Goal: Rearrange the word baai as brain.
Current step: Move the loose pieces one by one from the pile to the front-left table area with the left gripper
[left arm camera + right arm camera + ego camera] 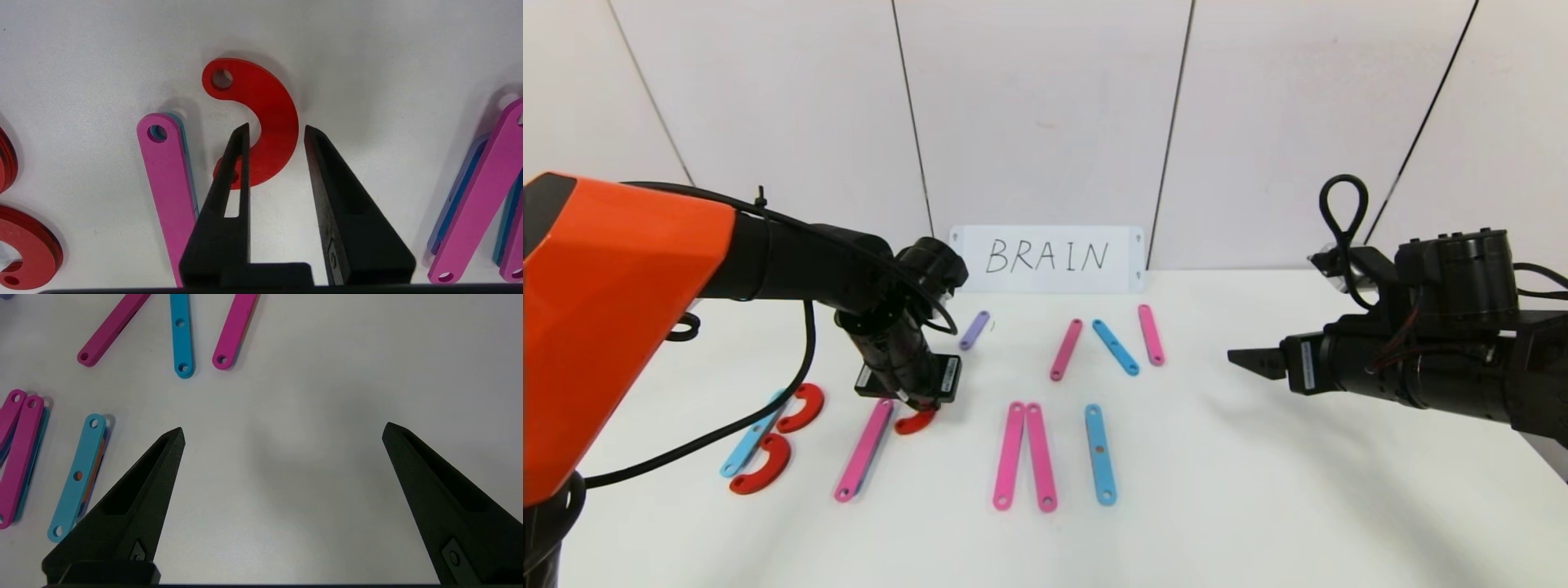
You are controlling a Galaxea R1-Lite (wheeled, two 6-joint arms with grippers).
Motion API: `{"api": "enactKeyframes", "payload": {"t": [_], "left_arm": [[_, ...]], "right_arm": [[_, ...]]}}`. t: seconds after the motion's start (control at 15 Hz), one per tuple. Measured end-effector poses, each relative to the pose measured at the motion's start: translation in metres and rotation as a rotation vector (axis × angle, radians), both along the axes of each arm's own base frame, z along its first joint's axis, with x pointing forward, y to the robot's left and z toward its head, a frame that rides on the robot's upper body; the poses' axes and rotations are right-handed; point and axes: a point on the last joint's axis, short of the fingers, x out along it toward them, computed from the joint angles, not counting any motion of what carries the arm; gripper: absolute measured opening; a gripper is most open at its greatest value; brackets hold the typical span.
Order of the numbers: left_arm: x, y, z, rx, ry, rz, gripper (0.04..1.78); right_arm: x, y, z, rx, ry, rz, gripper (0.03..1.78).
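L gripper (273, 132) straddles red arc (269, 122), jaws narrow, not clamped. R gripper (282, 430) parked off to the right w/ jaws wide.

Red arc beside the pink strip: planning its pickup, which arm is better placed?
Left. The left hand already straddles the red arc, open; the right hand hovers far off over bare table.

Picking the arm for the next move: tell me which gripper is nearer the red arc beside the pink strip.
Left. The left gripper is right over the red arc, its open fingers straddling the band. The right gripper hangs open far across the table, past the blue strip.
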Motion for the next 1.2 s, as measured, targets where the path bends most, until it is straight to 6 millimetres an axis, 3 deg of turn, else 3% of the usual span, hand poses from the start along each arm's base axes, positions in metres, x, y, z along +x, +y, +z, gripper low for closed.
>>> {"api": "enactKeyframes", "payload": {"t": [0.13,0.33,0.53,0.8,1.2], "left_arm": [[0.001,0.0,-0.002,0.003,0.003,0.001,0.75],[0.001,-0.001,-0.001,0.0,-0.001,-0.003,1.29],[0.002,-0.005,0.008,-0.016,-0.032,-0.01,1.62],[0.011,-0.009,0.026,-0.036,-0.115,-0.043,1.75],[0.052,-0.011,0.033,-0.06,-0.286,-0.09,1.75]], "right_arm": [[0.0,0.0,0.0,0.0,0.0,0.0,1.7],[0.0,0.0,0.0,0.0,0.0,0.0,1.7],[0.0,0.0,0.0,0.0,0.0,0.001,1.7],[0.0,0.0,0.0,0.001,0.0,0.002,1.7],[0.0,0.0,0.0,0.0,-0.001,0.001,1.7]]}}
